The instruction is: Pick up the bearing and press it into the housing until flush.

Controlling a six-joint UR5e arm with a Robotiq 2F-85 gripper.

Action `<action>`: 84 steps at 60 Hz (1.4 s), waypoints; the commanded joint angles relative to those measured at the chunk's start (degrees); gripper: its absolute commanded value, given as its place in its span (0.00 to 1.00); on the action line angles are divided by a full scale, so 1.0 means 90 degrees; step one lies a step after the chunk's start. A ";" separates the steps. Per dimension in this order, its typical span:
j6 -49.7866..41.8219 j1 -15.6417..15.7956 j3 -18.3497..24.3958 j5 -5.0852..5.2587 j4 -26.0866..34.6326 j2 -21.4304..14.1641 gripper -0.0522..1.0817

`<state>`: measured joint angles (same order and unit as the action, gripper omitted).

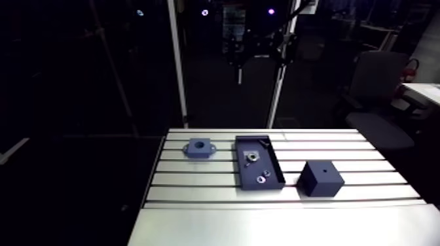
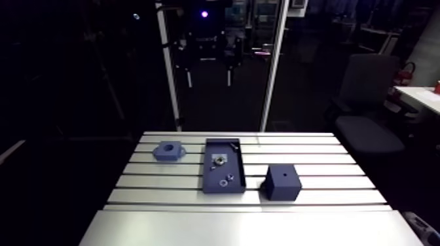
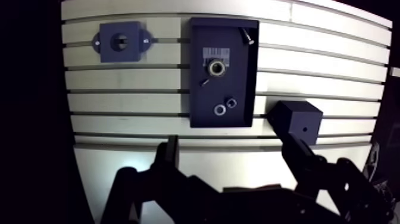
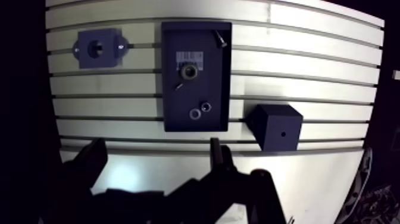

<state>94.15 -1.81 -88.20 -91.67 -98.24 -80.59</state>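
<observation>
High over the table [image 3: 333, 65], the gripper [image 3: 229, 143] hangs well clear of everything, fingers spread wide and carrying nothing, a pose that looks meant for surveying the layout first. The bearing [image 3: 216, 67] lies flat in the tray [image 3: 199, 113] beside a label, corralled with two smaller rings [image 3: 219, 109] and a screw [image 3: 246, 36]. The housing [image 3: 121, 42] sits apart beside the tray, bore up, ready for a straight downward press. A block [image 3: 297, 122] stands on the tray's other side.
</observation>
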 commanded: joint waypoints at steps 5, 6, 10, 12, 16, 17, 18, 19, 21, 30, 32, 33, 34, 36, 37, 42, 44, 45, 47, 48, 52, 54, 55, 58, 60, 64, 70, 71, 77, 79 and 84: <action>0.0090 -0.0072 -0.0375 0.0034 -0.0694 0.0465 0.33; 0.0099 -0.0072 -0.0405 0.0034 -0.0800 0.0522 0.33; 0.0135 -0.0072 -0.0445 0.0034 -0.0961 0.0595 0.33; 0.0155 -0.0072 -0.0465 0.0034 -0.1039 0.0633 0.34; 0.0160 -0.0072 -0.0486 0.0034 -0.1143 0.0719 0.38; 0.0159 -0.0072 -0.0488 0.0034 -0.1166 0.0759 0.38; 0.0159 -0.0072 -0.0488 0.0034 -0.1166 0.0759 0.38; 0.0159 -0.0072 -0.0488 0.0026 -0.1186 0.0790 0.38; 0.0159 -0.0072 -0.0496 0.0024 -0.1197 0.0812 0.38; 0.0170 -0.0082 -0.0572 0.0023 -0.1209 0.0854 0.38; 0.0169 -0.0082 -0.0592 0.0024 -0.1209 0.0854 0.38; 0.0169 -0.0082 -0.0628 0.0024 -0.1217 0.0863 0.38; 0.0169 -0.0082 -0.0628 0.0024 -0.1217 0.0863 0.38; 0.0203 -0.0090 -0.0670 0.0024 -0.1315 0.0897 0.38; 0.0203 -0.0090 -0.0670 0.0024 -0.1315 0.0897 0.38; 0.0291 -0.0156 -0.0802 0.0034 -0.1592 0.0950 0.38; 0.0303 -0.0176 -0.0826 0.0051 -0.1682 0.0960 0.38; 0.0303 -0.0176 -0.0826 0.0051 -0.1682 0.0960 0.38; 0.0313 -0.0187 -0.0854 0.0061 -0.1737 0.0986 0.38; 0.0315 -0.0189 -0.0892 0.0063 -0.1770 0.1007 0.38; 0.0315 -0.0189 -0.0916 0.0054 -0.1793 0.1049 0.38; 0.0315 -0.0189 -0.0934 0.0054 -0.1795 0.1058 0.38; 0.0315 -0.0189 -0.0934 0.0054 -0.1795 0.1058 0.38; 0.0315 -0.0225 -0.0955 0.0053 -0.1803 0.1076 0.38; 0.0315 -0.0236 -0.0965 0.0053 -0.1805 0.1112 0.38; 0.0315 -0.0266 -0.0994 0.0045 -0.1813 0.1183 0.38; 0.0315 -0.0276 -0.1022 0.0053 -0.1943 0.1268 0.38; 0.0315 -0.0276 -0.1022 0.0053 -0.1943 0.1268 0.38; 0.0333 -0.0306 -0.1098 0.0053 -0.2100 0.1321 0.38; 0.0343 -0.0315 -0.1119 0.0053 -0.2131 0.1331 0.38; 0.0354 -0.0324 -0.1179 0.0053 -0.2211 0.1424 0.38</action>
<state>97.10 -4.38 -97.70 -91.19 -116.26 -69.19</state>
